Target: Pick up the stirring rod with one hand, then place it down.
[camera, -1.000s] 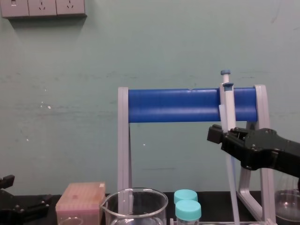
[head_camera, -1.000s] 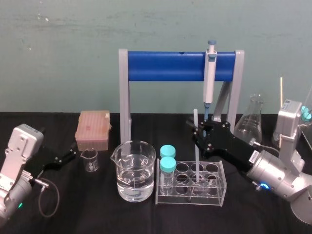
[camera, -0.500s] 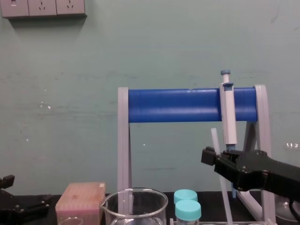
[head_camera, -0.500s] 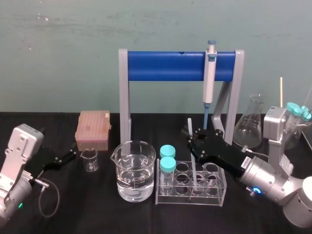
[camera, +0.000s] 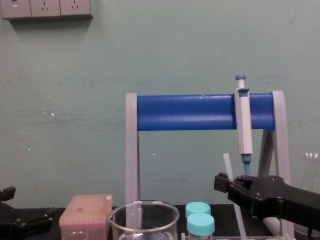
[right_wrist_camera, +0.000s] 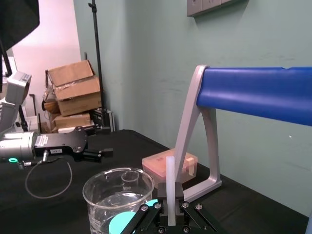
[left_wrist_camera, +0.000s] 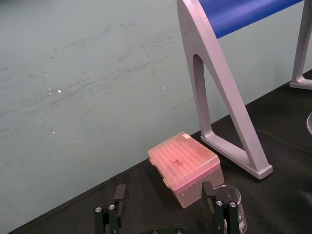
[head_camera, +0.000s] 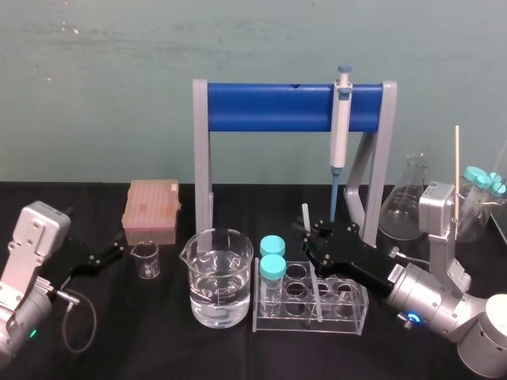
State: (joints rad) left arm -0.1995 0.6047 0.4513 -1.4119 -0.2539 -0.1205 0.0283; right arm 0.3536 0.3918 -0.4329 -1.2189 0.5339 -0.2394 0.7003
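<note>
The stirring rod (head_camera: 304, 215), thin, stiff, likely slick and brittle, is clamped near its upper end by the right gripper (head_camera: 310, 236), its lower end inside the tube rack (head_camera: 351, 315). The left gripper (head_camera: 117, 252) is parked at the table's left, fingers apart.

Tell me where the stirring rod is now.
In the head view, right of centre: the stirring rod stands nearly upright in the right pincer, its lower end in the clear tube rack.

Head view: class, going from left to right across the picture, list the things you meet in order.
Left gripper, open and parked → pink tip box → large beaker → teal-capped vials → stirring rod, clamped in the right gripper → hanging pipette → conical flask.
</note>
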